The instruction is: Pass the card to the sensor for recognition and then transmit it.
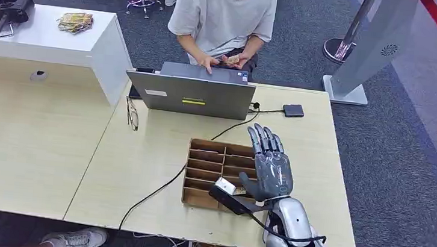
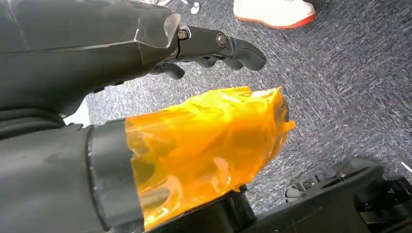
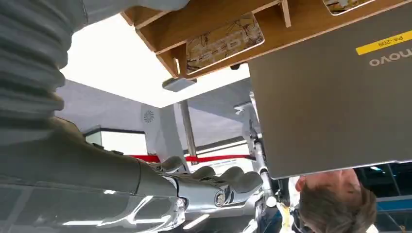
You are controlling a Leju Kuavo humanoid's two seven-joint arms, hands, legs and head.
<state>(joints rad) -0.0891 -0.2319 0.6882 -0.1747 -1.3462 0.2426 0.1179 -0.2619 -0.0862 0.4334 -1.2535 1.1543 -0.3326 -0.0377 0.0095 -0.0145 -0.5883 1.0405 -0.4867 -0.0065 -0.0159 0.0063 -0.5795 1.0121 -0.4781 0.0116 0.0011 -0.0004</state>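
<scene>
Wooden slotted box (image 1: 211, 171) sits near the table's (image 1: 139, 170) front edge, a card (image 3: 224, 42) lying in one compartment. The right hand (image 1: 269, 165) hovers over the box's right side, fingers stretched flat and apart, holding nothing. A small black sensor (image 1: 293, 111) rests at the far edge beside the laptop (image 1: 192, 94). The left hand (image 2: 214, 46) hangs over carpet, fingers curled, nothing in them.

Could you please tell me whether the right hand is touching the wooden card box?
Cannot tell. In the head view the right hand overlaps the wooden box, fingers straight, but it may be above it; the right wrist view shows no contact either.
</scene>
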